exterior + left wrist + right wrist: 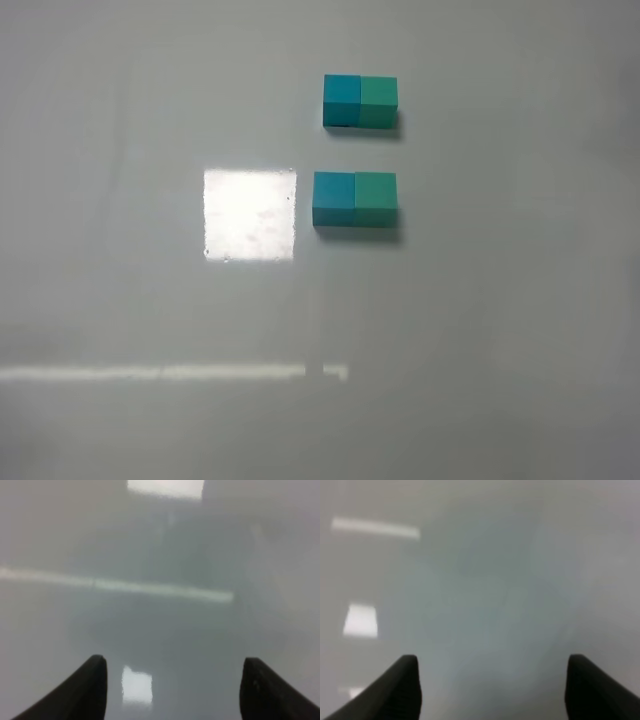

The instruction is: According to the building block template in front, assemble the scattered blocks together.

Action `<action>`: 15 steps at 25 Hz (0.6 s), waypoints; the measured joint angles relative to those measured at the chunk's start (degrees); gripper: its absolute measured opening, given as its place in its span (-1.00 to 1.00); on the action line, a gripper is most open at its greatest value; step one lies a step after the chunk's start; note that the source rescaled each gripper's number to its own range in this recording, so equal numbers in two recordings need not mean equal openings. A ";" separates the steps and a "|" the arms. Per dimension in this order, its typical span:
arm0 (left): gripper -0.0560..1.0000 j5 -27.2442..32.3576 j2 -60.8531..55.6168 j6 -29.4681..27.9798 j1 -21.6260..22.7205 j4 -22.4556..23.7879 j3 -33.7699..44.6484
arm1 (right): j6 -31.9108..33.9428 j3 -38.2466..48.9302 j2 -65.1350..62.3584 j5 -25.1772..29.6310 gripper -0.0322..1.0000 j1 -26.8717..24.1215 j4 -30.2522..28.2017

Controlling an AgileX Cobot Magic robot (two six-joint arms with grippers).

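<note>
Resting on grey table (120, 300): blue cube (334, 198) touching green cube (375, 199), flush pair, nearer camera than template bar (360, 101). Left gripper (172, 687) jaws spread, nothing between. Right gripper (492, 687) likewise parted, holding nothing.

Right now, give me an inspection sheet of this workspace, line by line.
Surface: pale grey glossy table, with bright light reflections.
Job's things: building block template, blue cube left, green right, joined flush. Nearer the camera, the blue cube and green cube sit side by side, touching, in the same order as the template.
Clutter: nothing seen.
Grippers: left gripper and right gripper both open, empty, over bare table; neither shows in the high view.
Cables: nothing seen.
Surroundings: nothing seen beyond the table.
</note>
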 joint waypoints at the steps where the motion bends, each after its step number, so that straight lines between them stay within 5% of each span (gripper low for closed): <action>1: 0.08 0.00 0.00 0.00 0.00 0.00 0.00 | 0.89 3.45 -2.14 -0.67 0.10 0.00 -0.28; 15: 0.08 0.00 0.00 -0.05 0.00 0.00 0.00 | 8.83 34.23 -33.71 -4.55 0.07 0.00 -1.18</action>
